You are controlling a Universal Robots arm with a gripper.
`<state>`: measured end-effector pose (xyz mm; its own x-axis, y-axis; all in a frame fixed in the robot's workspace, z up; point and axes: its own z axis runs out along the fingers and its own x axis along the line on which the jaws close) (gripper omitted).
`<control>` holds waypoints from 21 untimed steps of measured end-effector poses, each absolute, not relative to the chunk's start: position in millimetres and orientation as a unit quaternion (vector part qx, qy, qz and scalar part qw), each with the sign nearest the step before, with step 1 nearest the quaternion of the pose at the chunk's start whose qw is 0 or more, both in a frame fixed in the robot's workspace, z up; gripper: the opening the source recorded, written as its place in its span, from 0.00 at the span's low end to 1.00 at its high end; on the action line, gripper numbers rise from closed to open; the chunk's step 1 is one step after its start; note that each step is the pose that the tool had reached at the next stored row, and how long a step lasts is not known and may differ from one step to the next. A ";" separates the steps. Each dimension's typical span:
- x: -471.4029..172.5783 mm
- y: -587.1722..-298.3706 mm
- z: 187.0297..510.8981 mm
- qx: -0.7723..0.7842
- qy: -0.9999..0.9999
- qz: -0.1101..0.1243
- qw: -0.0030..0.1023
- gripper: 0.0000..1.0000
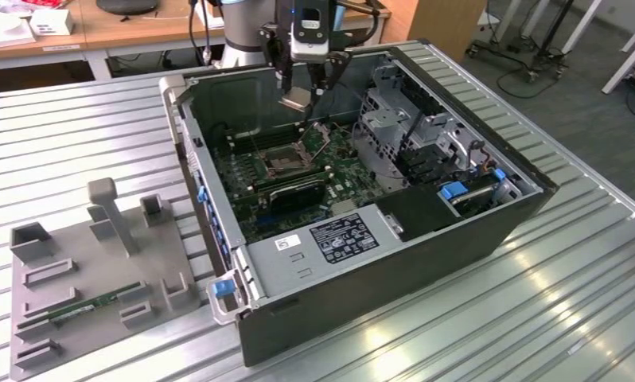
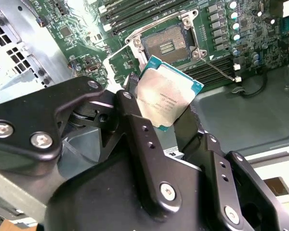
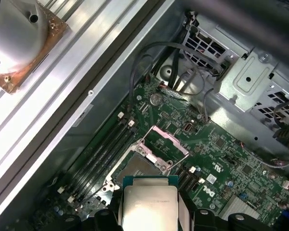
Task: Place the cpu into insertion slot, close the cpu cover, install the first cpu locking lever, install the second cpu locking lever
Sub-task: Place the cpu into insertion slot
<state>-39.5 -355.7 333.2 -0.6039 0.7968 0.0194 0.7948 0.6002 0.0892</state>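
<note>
— Where is the pincer (image 1: 296,96)?

— Hanging inside the open computer case (image 1: 403,255), high over the green circuit board (image 1: 344,181). Its two black fingers (image 2: 135,120) pinch the cpu (image 2: 167,92) by opposite edges, silvery face out, with the chip tilted.

— And the chip's destination?

— The insertion slot (image 2: 167,44) lies straight below the pincer, past the fingertips and well apart from the cpu. Its dark centre is bare inside the metal rim.

— The cpu cover?

— The cpu cover (image 3: 164,139) is swung up, standing tilted at the slot's far edge from the pincer in the first wrist view. A thin wire lever (image 2: 221,70) beside the socket is visible in the second wrist view, below the pincer and clear of it.

— Anything else around it?

— Long black memory slots (image 2: 135,10) run alongside the socket, below the pincer. Outside the case, far from the pincer, a grey fixture tray (image 1: 41,318) on the slatted metal table (image 1: 572,302) carries a green memory stick (image 1: 95,305).
</note>
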 end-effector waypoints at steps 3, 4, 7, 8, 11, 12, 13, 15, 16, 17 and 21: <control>-39.5 -355.6 333.2 0.446 0.894 0.044 0.011 0.54; -39.5 -355.6 333.2 0.446 0.894 0.044 0.011 0.54; -39.4 -355.6 332.6 0.446 0.894 0.044 0.011 0.54; -39.5 -355.6 332.4 0.446 0.894 0.044 0.011 0.54; -39.5 -355.6 332.2 0.446 0.894 0.044 0.011 0.54; -39.5 -355.6 332.1 0.446 0.894 0.044 0.011 0.54; -39.5 -355.6 332.0 0.447 0.893 0.044 0.011 0.54; -39.5 -355.6 331.9 0.451 0.891 0.044 0.012 0.54; -39.5 -355.6 331.8 0.454 0.890 0.044 0.012 0.54; -39.5 -355.6 331.7 0.458 0.888 0.044 0.012 0.54; -39.5 -355.6 331.5 0.476 0.878 0.044 0.013 0.54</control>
